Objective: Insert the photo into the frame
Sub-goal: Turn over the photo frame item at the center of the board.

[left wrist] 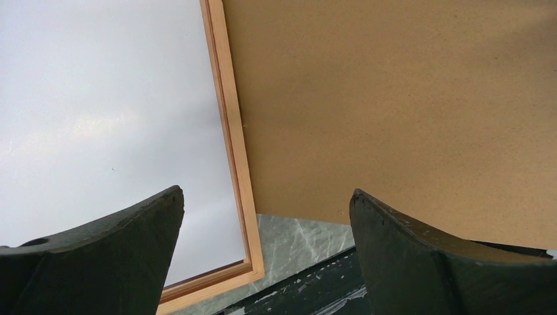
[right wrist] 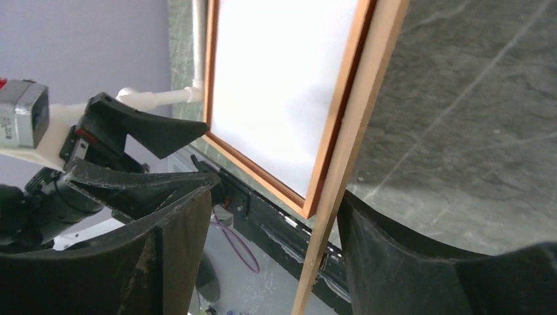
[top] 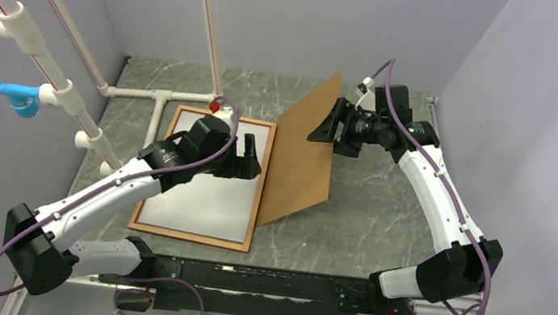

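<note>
The photo [top: 207, 185] lies white back up inside the frame [top: 184, 235], on the worktop's [top: 365, 218] left half. The backing panel [top: 304, 161] leans on the frame's right rail, its raised edge between the right gripper's [top: 327, 127] parted jaws. Best lowered squarely, after the wide-open left gripper [top: 247, 157] clears.

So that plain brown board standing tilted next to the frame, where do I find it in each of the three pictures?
Top external: the brown board stands tilted at centre, just right of the wooden frame.
Left wrist: it fills the upper right.
Right wrist: seen edge-on, a thin pale strip from top right to bottom middle.
Shared landmark: the wooden frame, its rail beside the board.
</note>
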`<act>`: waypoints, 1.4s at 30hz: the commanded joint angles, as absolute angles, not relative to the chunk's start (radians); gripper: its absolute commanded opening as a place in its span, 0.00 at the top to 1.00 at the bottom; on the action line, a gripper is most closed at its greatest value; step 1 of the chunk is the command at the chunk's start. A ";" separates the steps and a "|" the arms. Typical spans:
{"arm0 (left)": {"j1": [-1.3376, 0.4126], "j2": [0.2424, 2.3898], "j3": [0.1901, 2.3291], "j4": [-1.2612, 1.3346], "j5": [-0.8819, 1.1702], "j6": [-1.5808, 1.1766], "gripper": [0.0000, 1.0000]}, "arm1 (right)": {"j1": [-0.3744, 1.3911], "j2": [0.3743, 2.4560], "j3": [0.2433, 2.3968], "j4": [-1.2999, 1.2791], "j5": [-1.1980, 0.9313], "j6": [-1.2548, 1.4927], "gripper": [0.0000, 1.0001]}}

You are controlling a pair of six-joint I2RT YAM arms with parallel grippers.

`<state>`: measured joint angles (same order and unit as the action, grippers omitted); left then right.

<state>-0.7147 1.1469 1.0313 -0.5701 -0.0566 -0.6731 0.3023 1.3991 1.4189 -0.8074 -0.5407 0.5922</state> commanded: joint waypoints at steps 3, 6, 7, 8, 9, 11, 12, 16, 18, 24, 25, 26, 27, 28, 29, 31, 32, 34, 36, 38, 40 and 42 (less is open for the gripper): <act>-0.704 1.087 1.061 -0.557 -0.033 -0.680 0.01 | 0.355 1.401 1.454 -0.658 -0.664 0.644 0.24; -0.688 1.060 1.057 -0.552 -0.010 -0.695 0.01 | 0.376 1.398 1.443 -0.605 -0.684 0.670 0.23; -0.678 1.046 1.056 -0.551 0.003 -0.700 0.01 | 0.381 1.396 1.439 -0.575 -0.693 0.685 0.23; -0.669 1.034 1.052 -0.546 0.014 -0.706 0.00 | 0.390 1.394 1.434 -0.548 -0.704 0.697 0.22; -0.658 1.021 1.047 -0.541 0.034 -0.711 0.01 | 0.402 1.395 1.428 -0.521 -0.715 0.708 0.21; -0.632 0.991 1.033 -0.526 0.062 -0.723 0.01 | 0.427 1.409 1.434 -0.496 -0.731 0.716 0.19; -0.624 0.975 1.022 -0.517 0.076 -0.728 0.01 | 0.442 1.419 1.440 -0.488 -0.736 0.716 0.18; -0.562 0.925 0.990 -0.487 0.138 -0.743 0.00 | 0.515 1.462 1.467 -0.449 -0.759 0.724 0.16; -0.527 0.910 0.974 -0.470 0.192 -0.753 0.01 | 0.547 1.466 1.462 -0.400 -0.773 0.743 0.15; -0.439 0.865 0.883 -0.321 0.375 -0.814 0.01 | 0.591 1.486 1.462 -0.381 -0.762 0.749 0.13; -0.426 0.855 0.866 -0.292 0.405 -0.826 0.00 | 0.598 1.486 1.455 -0.376 -0.764 0.751 0.13; -0.410 0.846 0.851 -0.255 0.441 -0.840 0.01 | 0.602 1.485 1.450 -0.370 -0.764 0.753 0.13; -0.395 0.834 0.836 -0.231 0.463 -0.853 0.01 | 0.606 1.486 1.443 -0.366 -0.766 0.754 0.12; -0.383 0.824 0.824 -0.208 0.485 -0.863 0.01 | 0.610 1.486 1.438 -0.357 -0.770 0.756 0.12; -0.369 0.813 0.812 -0.188 0.505 -0.874 0.01 | 0.613 1.484 1.431 -0.352 -0.773 0.758 0.12; -0.346 0.795 0.799 -0.156 0.543 -0.889 0.01 | 0.616 1.479 1.419 -0.333 -0.782 0.763 0.12; -0.335 0.790 0.796 -0.146 0.559 -0.896 0.01 | 0.618 1.476 1.414 -0.326 -0.787 0.766 0.12; -0.319 0.776 0.793 -0.128 0.582 -0.905 0.01 | 0.619 1.473 1.409 -0.319 -0.793 0.766 0.12; -0.313 0.767 0.796 -0.115 0.596 -0.908 0.01 | 0.622 1.469 1.404 -0.318 -0.794 0.762 0.12; -0.311 0.760 0.804 -0.117 0.599 -0.903 0.01 | 0.621 1.467 1.394 -0.317 -0.793 0.760 0.12; -0.311 0.762 0.814 -0.129 0.602 -0.891 0.01 | 0.621 1.466 1.384 -0.314 -0.795 0.761 0.12; -0.311 0.771 0.828 -0.156 0.604 -0.871 0.01 | 0.621 1.465 1.371 -0.310 -0.798 0.759 0.12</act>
<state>-0.3141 0.7692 0.7898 -0.1848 0.5537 -0.8852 0.6170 1.4887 1.3884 -0.3626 -0.7700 0.7528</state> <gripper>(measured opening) 0.994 0.879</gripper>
